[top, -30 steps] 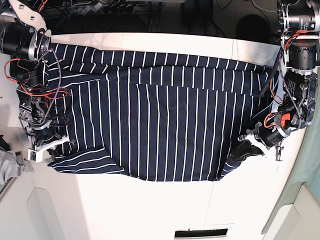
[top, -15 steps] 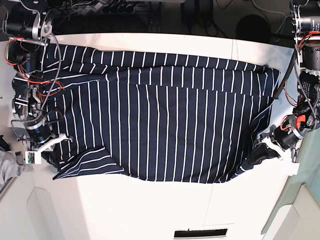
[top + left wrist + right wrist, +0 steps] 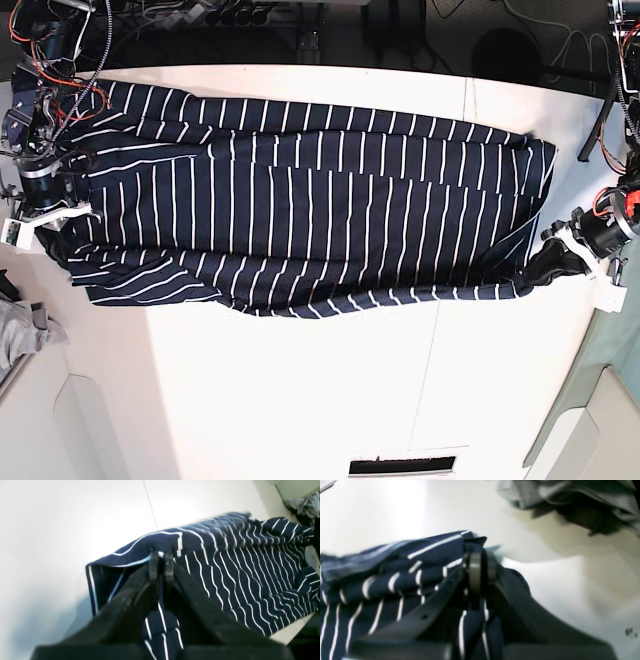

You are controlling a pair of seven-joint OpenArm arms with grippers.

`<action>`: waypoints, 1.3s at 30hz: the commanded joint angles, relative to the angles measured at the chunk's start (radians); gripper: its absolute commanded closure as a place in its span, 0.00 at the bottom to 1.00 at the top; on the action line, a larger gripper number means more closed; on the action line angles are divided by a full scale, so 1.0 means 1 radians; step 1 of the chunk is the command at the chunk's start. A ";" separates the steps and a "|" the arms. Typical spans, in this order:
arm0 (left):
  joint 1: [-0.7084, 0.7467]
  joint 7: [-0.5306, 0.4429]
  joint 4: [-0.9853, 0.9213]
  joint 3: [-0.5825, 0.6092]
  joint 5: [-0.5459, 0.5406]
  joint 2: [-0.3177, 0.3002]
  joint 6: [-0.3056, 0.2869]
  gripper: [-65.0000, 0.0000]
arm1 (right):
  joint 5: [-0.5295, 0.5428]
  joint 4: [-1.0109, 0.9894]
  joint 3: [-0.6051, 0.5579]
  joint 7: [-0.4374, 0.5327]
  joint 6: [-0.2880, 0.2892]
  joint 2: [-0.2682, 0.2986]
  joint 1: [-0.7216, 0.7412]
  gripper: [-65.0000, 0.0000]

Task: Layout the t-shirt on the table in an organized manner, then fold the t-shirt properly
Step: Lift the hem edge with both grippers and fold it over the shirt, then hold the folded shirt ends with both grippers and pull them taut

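tension across the desk [image 3: 330, 390]: we hold the t-shirt [image 3: 320, 220] stretched flat w/ left gripper [image 3: 570, 252] & right gripper [image 3: 55, 215] each clamped on an edge; overpull could slip fabric free or drag it off.

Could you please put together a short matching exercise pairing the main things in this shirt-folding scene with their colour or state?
Column one:
1. t-shirt
2. table
3. left gripper
4. grey cloth

Column two:
A. plain white with a thin seam
B. crumpled at the table's edge
C. navy with white stripes, stretched wide
D. shut on a shirt corner

Pairs: 1-C, 2-A, 3-D, 4-B
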 commanded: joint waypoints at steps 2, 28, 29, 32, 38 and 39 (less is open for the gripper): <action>-0.016 -0.022 0.016 -0.009 -0.023 -0.018 -0.012 1.00 | 0.041 0.018 -0.001 0.020 0.005 0.010 0.024 0.81; 0.001 -0.029 0.016 -0.009 0.009 0.014 -0.012 1.00 | 0.189 0.020 -0.008 -0.148 0.172 -0.120 0.120 0.47; 0.001 -0.029 0.016 -0.009 0.010 0.014 -0.012 1.00 | 0.183 0.020 -0.016 -0.149 0.172 -0.120 0.119 0.47; 0.000 -0.030 0.016 -0.009 0.009 0.014 -0.012 1.00 | 0.151 0.016 -0.053 -0.149 0.135 -0.119 0.119 0.47; 0.001 -0.029 0.016 -0.008 0.009 0.014 -0.012 1.00 | 0.127 0.008 -0.127 -0.148 0.067 -0.119 0.128 0.47; 0.001 -0.029 0.016 -0.009 0.009 0.014 -0.012 1.00 | 0.116 0.008 -0.136 -0.148 0.062 -0.120 0.130 0.47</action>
